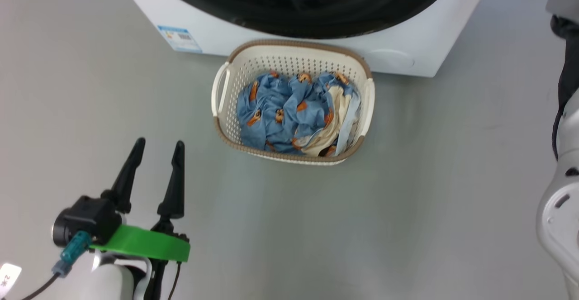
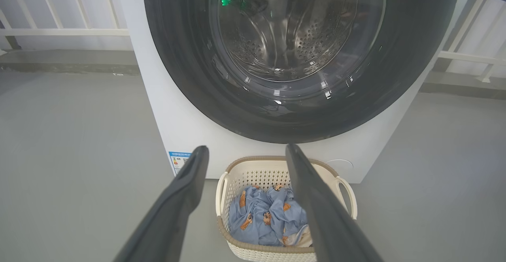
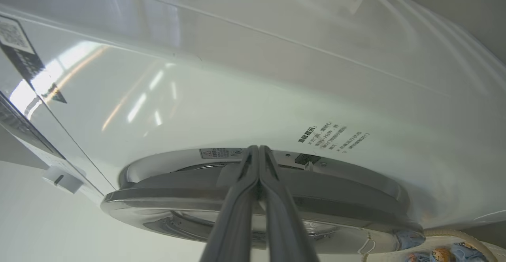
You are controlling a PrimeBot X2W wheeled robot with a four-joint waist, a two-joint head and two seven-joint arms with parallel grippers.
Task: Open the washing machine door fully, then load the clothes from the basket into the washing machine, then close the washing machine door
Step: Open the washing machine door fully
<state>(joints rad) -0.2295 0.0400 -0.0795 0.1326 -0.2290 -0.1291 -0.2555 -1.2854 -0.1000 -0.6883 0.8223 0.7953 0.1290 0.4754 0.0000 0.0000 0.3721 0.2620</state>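
Door rim (image 3: 158, 203) crosses behind the pinched-together right jaws.

Laundry area: white washing machine (image 2: 189, 135) on plain grey floor (image 2: 71, 155), white railing (image 2: 63, 32) behind it, basket (image 1: 289, 58) of clothes (image 1: 276, 110) in front.

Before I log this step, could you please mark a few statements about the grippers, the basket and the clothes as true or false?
1. The clothes lie inside the basket. True.
2. The left gripper is shut. False: its fingers stand apart and hold nothing.
3. The right gripper has its fingers pressed together. True.
4. The basket stands on a shelf. False: it stands on the floor right in front of the washing machine, below the washing machine door.
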